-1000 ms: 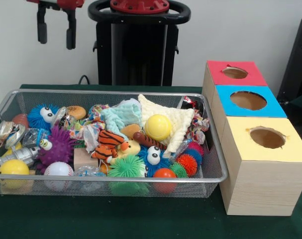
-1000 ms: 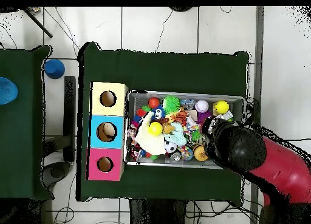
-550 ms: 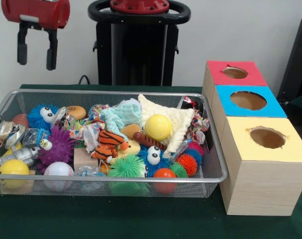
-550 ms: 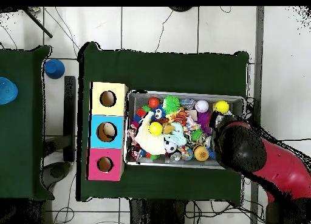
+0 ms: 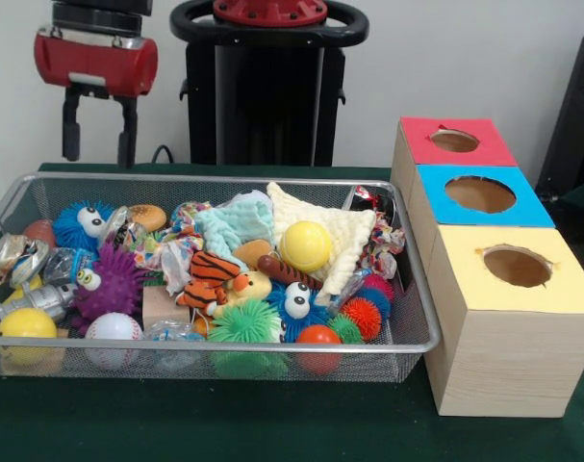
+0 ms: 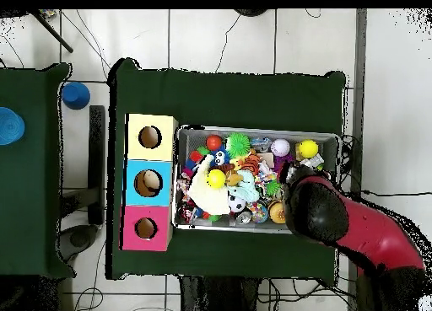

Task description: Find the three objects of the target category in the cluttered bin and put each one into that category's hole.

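**Desk:** What does the frame show, left to right?

**Photographer:** The gripper point(image 5: 98, 135) hangs above the far left corner of the wire bin point(image 5: 421, 289), its two fingers spread apart and holding nothing. Below it lie a blue spiky ball point(image 5: 80, 223), a purple spiky ball point(image 5: 109, 281) and a white ball point(image 5: 113, 329). A yellow ball point(image 5: 305, 245) sits mid-bin on a cream cloth point(image 5: 349, 231). On the right stand three boxes, each with a hole: red box point(image 5: 460, 154), blue box point(image 5: 522, 207), yellow box point(image 5: 551, 284).

**Desk:** And the target items?

**Photographer:** The category isn't given, so which three count can't be told; all the toys are in the bin.

**Desk:** Advice for the pick?

**Photographer:** Probably descend straight onto one exposed toy, fingers clear of the mesh wall and neighbours, since the pile is tightly packed and soft items may snag.
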Controlling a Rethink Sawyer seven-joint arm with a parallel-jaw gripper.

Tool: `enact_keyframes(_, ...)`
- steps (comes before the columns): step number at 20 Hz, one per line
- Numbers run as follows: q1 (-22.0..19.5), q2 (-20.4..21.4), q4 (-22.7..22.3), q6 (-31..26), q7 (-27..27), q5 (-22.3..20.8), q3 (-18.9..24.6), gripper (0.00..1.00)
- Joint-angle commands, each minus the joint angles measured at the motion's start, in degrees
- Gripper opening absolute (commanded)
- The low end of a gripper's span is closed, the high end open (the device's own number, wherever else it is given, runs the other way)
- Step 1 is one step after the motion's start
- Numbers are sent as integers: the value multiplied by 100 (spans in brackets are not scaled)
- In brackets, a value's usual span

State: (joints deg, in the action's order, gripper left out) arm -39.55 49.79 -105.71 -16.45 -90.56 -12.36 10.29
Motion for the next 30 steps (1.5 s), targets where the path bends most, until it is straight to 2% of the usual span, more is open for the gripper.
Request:
enact_keyframes(1,60,-307,-559,377,-314,-432,470,100)
enact_keyframes(18,-44,-607,-453,334,-399,-495,440,100)
enact_keyframes(22,-173,-572,-417,282,-371,-408,558,100)
enact_keyframes(30,-546,-587,-170,305,-29,-566,988,100)
